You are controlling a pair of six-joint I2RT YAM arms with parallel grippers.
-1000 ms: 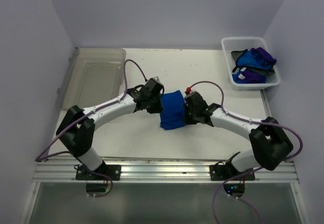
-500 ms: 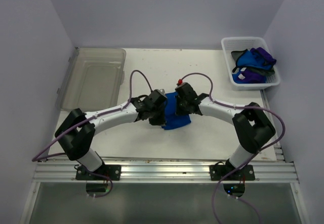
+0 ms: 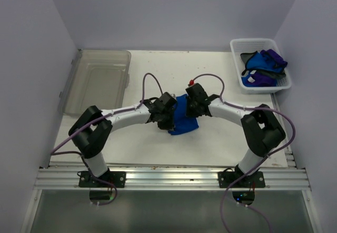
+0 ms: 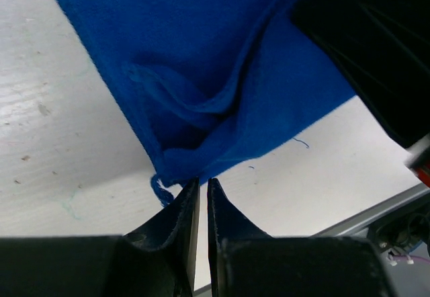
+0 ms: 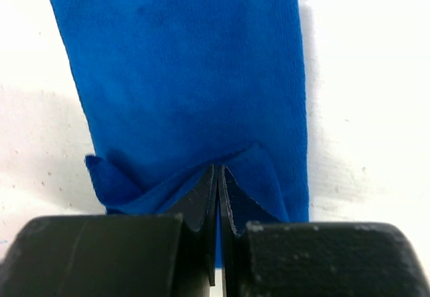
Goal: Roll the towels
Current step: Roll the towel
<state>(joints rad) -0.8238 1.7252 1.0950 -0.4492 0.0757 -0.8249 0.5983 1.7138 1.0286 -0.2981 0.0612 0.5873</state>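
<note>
A royal blue towel [image 3: 184,119] lies folded in the middle of the white table, between my two grippers. In the left wrist view the left gripper [image 4: 203,181] has its jaws drawn almost together on the towel's [image 4: 201,75] near corner, where a loose thread hangs. The right gripper [image 5: 219,169] is shut on a raised fold at the end of the towel [image 5: 181,75], with blue cloth showing between its jaws. From above, the left gripper [image 3: 167,119] sits on the towel's left side and the right gripper [image 3: 191,106] on its far right side.
A white basket [image 3: 238,64] at the back right holds more towels, blue [image 3: 259,60] and purple [image 3: 258,78]. A clear plastic bin [image 3: 97,80] stands at the back left. A metal rail [image 3: 168,177] runs along the near edge. White walls close in both sides.
The right arm shifted a little toward the far side and the towel went from a tighter block to a flatter, wider spread. The left gripper shifted to the near corner and closed down.
</note>
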